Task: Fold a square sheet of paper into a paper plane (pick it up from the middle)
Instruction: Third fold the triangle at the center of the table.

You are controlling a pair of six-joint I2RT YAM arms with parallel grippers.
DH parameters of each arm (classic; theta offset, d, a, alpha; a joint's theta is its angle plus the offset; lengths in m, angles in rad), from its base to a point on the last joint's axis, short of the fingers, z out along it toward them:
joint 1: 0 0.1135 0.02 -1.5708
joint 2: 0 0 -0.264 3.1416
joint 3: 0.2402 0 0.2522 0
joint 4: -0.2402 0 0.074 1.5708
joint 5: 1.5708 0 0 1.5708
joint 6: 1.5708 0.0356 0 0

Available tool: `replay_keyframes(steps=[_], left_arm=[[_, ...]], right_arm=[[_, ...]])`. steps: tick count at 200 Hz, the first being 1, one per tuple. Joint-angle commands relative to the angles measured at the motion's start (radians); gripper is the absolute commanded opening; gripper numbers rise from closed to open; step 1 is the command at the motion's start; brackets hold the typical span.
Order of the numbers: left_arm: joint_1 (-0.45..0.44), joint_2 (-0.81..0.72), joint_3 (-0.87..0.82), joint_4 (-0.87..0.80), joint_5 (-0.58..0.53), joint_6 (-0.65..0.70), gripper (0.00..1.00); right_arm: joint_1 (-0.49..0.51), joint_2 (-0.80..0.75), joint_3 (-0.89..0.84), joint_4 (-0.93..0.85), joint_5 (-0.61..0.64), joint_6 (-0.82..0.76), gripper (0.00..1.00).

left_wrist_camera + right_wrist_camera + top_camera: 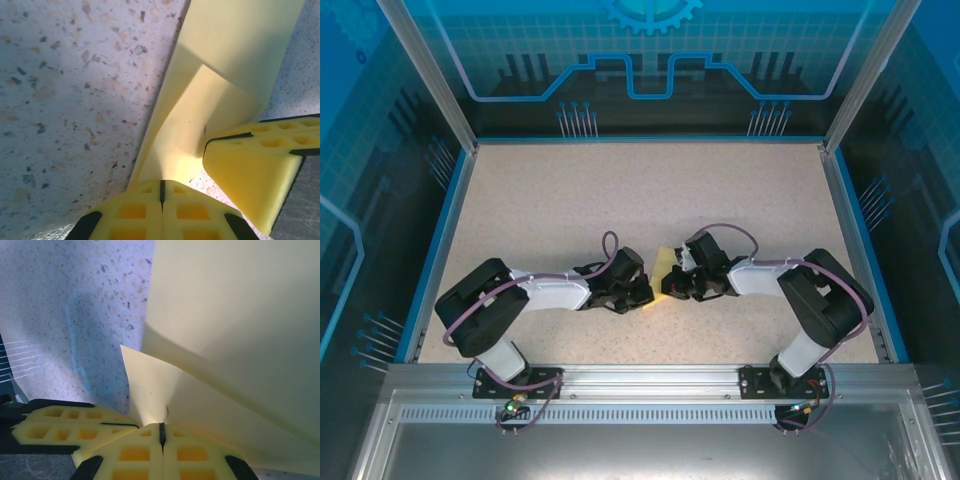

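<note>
The pale-yellow sheet of paper [665,266] is pinched between both grippers near the table's middle front. It is bent and creased, with one flap folded over another [220,60]. My left gripper [162,186] is shut on its lower edge. My right gripper [161,429] is shut on the paper [235,315] from the opposite side. The two grippers [645,293] [672,285] almost touch; the right gripper's fingers [255,170] show in the left wrist view. The arms hide most of the paper's outline, so I cannot tell whether it has the shape of a paper plane.
The speckled beige table [620,200] has a blue rim and transparent walls on three sides. A metal rail [640,380] carrying both arm bases runs along the near edge.
</note>
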Motion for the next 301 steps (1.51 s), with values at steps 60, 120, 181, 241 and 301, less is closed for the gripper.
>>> replay_keyframes(steps=[60, 120, 181, 241, 301], left_arm=[[-0.004, 0.042, -0.004, -0.040, -0.017, 0.023, 0.00], [-0.004, 0.052, 0.002, -0.076, -0.028, 0.022, 0.00], [-0.004, 0.049, -0.005, -0.210, -0.058, 0.018, 0.00], [-0.004, 0.051, -0.001, -0.201, -0.055, 0.025, 0.00], [-0.005, 0.049, 0.053, -0.207, -0.043, 0.071, 0.00]], right_arm=[[0.016, 0.012, -0.026, 0.040, -0.041, -0.044, 0.00], [0.022, 0.055, -0.023, 0.041, -0.044, -0.057, 0.00], [-0.115, 0.061, -0.057, -0.028, 0.040, -0.098, 0.00], [-0.258, -0.118, -0.044, -0.161, 0.067, -0.161, 0.00], [-0.116, -0.178, -0.017, -0.143, 0.040, -0.108, 0.00]])
